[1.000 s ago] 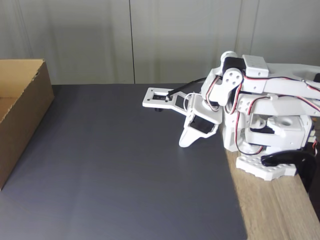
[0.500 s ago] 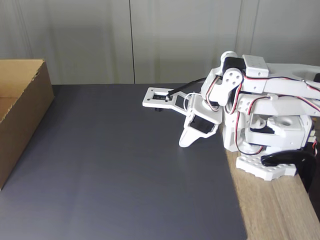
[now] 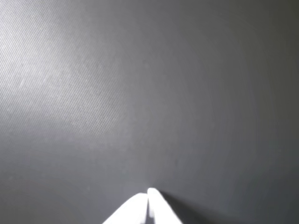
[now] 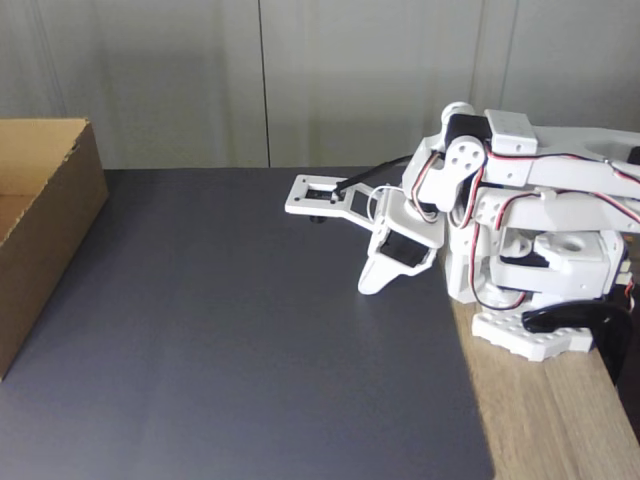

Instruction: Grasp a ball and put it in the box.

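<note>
Wrist view: the white fingers (image 3: 148, 198) sit at six o'clock, tips pressed together, holding nothing over the dark mat (image 3: 140, 93).

Fixed view: the arm (image 4: 520, 200) lies folded at three o'clock on the bench (image 4: 560, 420); the box (image 4: 40, 220) stands at nine o'clock.

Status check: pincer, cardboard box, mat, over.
White pincer shut, empty, tips near the dark grey mat. Brown corrugated cardboard box at the fixed view's left edge, apart from the arm.

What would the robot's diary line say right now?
arm: folded | white gripper: shut, tip low over dark grey mat | brown cardboard box: at left edge in fixed view
</note>
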